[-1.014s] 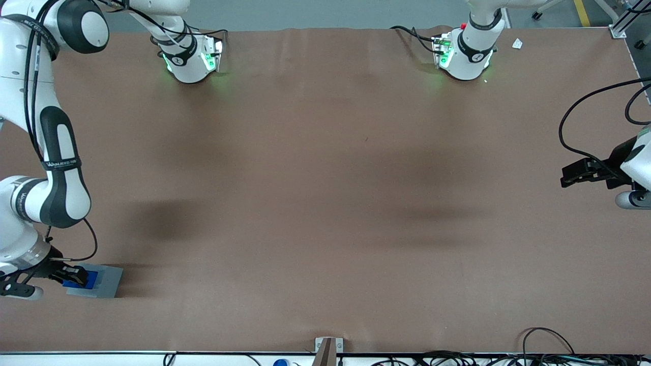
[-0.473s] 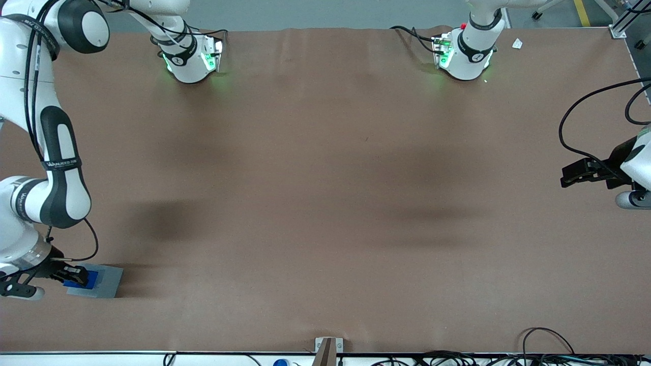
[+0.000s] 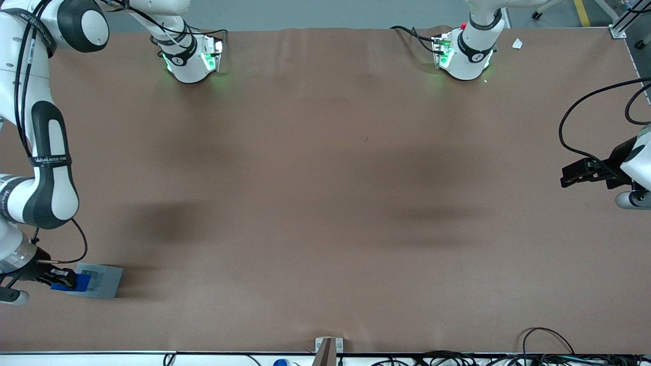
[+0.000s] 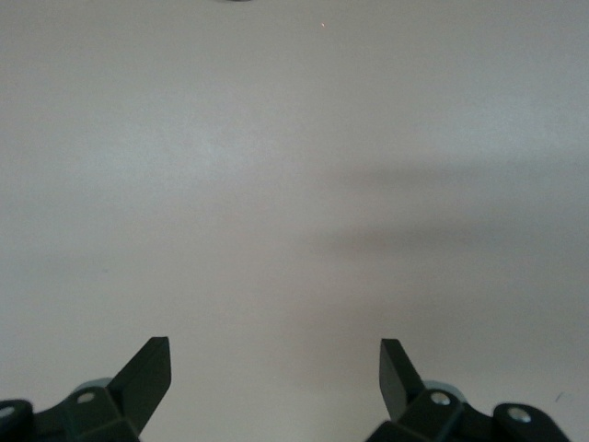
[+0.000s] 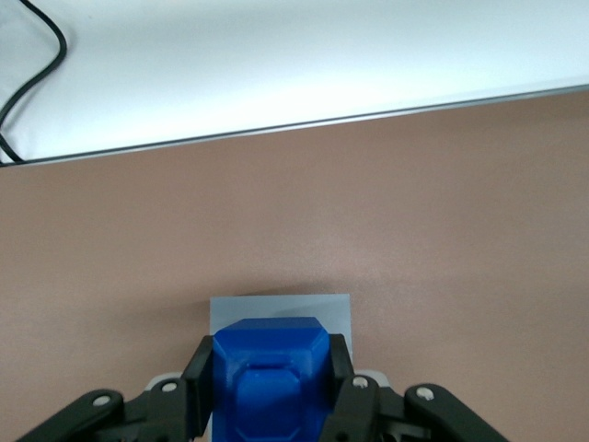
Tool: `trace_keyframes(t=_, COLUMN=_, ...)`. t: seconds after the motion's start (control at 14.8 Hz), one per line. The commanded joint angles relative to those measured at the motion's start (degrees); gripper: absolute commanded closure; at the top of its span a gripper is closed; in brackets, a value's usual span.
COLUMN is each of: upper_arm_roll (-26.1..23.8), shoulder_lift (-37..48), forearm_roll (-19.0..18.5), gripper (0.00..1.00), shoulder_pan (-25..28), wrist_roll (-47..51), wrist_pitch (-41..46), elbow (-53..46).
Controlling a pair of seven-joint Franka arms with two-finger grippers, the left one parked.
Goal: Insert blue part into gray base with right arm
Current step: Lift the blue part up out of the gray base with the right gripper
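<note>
The right arm (image 3: 43, 168) reaches down at the working arm's end of the table, near the front camera. Its gripper (image 3: 63, 279) is shut on the blue part (image 3: 58, 287), which hangs over the gray base's edge nearest the table's end. The gray base (image 3: 104, 281) lies flat on the brown table, and its square recess (image 3: 91, 278) shows uncovered beside the gripper. In the right wrist view the blue part (image 5: 269, 373) sits between the two black fingers (image 5: 197, 387) of the gripper (image 5: 268, 379). A strip of the gray base (image 5: 279, 308) shows just past it.
The table's metal edge rail (image 5: 304, 124) and a black cable (image 5: 41, 55) lie a short way past the base in the right wrist view. A metal bracket (image 3: 328, 345) and loose cables (image 3: 549, 351) sit along the table edge nearest the front camera.
The gripper has lifted the blue part a little. The recess, covered before, now shows.
</note>
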State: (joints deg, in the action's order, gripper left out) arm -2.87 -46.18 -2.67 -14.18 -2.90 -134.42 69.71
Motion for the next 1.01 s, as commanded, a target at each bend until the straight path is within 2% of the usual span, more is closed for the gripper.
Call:
trace_keyframes(t=0.0, upper_arm_roll=-0.5, shoulder_lift=1.4, forearm_roll=-0.2, gripper=0.89, shoulder_pan=0.6, wrist_roll=-0.4, wrist_pitch=5.7, elbow=-3.0)
trace_keyframes(t=0.27, upper_arm_roll=-1.8, shoulder_lift=0.8, forearm_roll=0.2, gripper=0.89, shoulder_pan=1.1, wrist_roll=-0.1, wrist_pitch=7.7, elbow=-4.1)
trace_keyframes(t=0.68, upper_arm_roll=-2.1, shoulder_lift=-0.7, forearm_roll=0.2, gripper=0.95, shoulder_pan=7.7, wrist_roll=6.1, wrist_pitch=7.0, elbow=-4.1)
trace_keyframes(t=0.95, upper_arm_roll=-2.1, shoulder_lift=-3.2, forearm_roll=0.1, gripper=0.97, shoulder_pan=8.1, wrist_roll=6.8, wrist_pitch=7.1, elbow=-3.5)
